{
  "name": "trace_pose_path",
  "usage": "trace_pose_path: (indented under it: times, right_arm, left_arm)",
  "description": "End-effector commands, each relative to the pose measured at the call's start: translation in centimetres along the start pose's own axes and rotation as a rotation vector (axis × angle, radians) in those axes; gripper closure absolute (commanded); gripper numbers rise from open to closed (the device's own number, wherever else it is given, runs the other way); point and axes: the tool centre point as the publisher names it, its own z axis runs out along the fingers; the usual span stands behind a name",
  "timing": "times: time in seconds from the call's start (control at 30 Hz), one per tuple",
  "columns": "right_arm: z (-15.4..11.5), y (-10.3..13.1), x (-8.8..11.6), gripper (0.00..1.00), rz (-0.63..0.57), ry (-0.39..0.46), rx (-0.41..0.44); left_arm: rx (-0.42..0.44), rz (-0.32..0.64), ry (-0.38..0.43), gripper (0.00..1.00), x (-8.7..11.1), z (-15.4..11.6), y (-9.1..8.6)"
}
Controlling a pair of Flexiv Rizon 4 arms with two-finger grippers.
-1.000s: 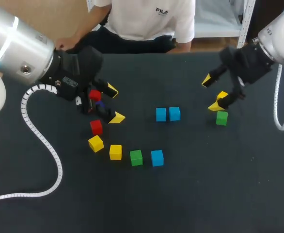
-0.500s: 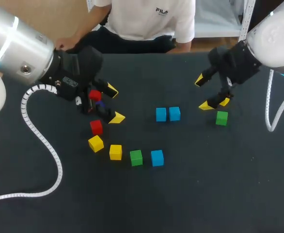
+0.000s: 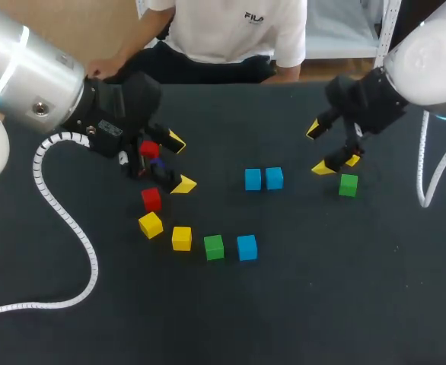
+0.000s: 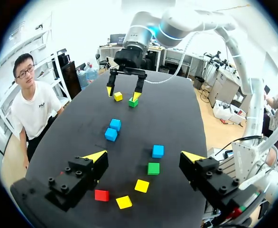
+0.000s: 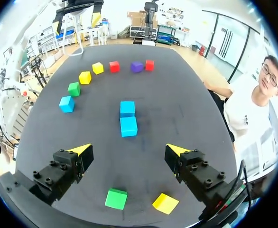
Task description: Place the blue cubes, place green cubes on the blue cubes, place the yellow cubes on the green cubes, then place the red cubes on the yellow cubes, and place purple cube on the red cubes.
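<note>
Two blue cubes (image 3: 253, 179) (image 3: 274, 178) sit slightly apart at mid-table, also seen ahead of my right gripper (image 5: 129, 149). A curved row holds a third blue cube (image 3: 246, 247), a green cube (image 3: 214, 247), two yellow cubes (image 3: 181, 238) (image 3: 151, 225) and a red cube (image 3: 151, 199). Another red cube (image 3: 148, 150) and the purple cube (image 3: 157, 163) lie under my left gripper (image 3: 180, 163), which hangs open and empty. My right gripper (image 3: 319, 148) is open and empty, hovering just left of a green cube (image 3: 348, 185) and a yellow cube (image 3: 352, 158).
A person sits at the far edge of the table (image 3: 223, 114), with a hand resting near its back left corner behind my left arm. The nearest part of the dark tabletop holds no objects.
My right gripper has shifted a little to the left, away from the green and yellow cubes, still partly covering the yellow one. The left arm and all cubes have stayed put.
</note>
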Motion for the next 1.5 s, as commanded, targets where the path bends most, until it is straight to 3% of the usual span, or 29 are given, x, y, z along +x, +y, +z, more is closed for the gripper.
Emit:
trace_pose_path:
  times: [0.03, 0.63, 1.17, 1.5]
  right_arm:
    - [-0.2, 0.0, 0.2, 0.0, -0.003, 0.007, -0.005]
    - [-3.1, 0.8, 2.4, 0.0, 0.021, 0.026, 0.019]
    - [-3.5, 0.6, 3.3, 0.0, 0.011, 0.012, -0.001]
    - [-3.6, 0.7, 3.6, 0.0, 0.019, 0.045, -0.012]
  left_arm:
    - [0.002, -0.001, 0.006, 0.0, -0.1, 0.0, 0.1]
    - [0.002, -0.001, 0.006, 0.0, -0.1, 0.0, 0.1]
    - [0.002, -0.001, 0.006, 0.0, -0.1, 0.0, 0.1]
    - [0.002, -0.001, 0.006, 0.0, -0.1, 0.0, 0.1]
